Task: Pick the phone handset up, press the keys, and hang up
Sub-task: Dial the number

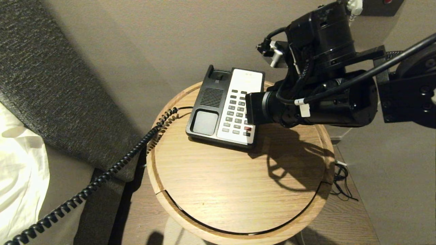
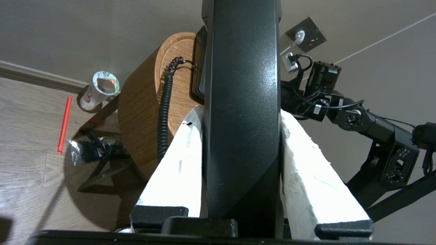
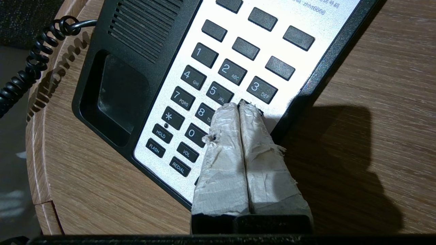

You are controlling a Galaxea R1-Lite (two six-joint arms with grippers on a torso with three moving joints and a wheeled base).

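The glossy black phone handset (image 2: 242, 102) stands between the white-wrapped fingers (image 2: 177, 163) of my left gripper (image 2: 240, 114), which is shut on it, off to the side of the table. Its coiled cord (image 1: 112, 170) runs from the phone base (image 1: 207, 102) off the table's left edge. The base's cradle (image 1: 205, 123) is empty. My right gripper (image 3: 238, 106) is shut, and its joined tips rest on the keys (image 3: 204, 78) where the 6 key would be, just right of the 5 key. In the head view the right wrist (image 1: 323, 98) hides part of the keys (image 1: 235, 114).
The phone sits at the back of a round wooden table (image 1: 238, 190). A bed with white sheets (image 1: 17, 170) and a dark padded panel (image 1: 51, 85) lie to the left. On the floor are a paper cup (image 2: 101, 89), a red straw (image 2: 64, 124) and loose cables (image 1: 342, 180).
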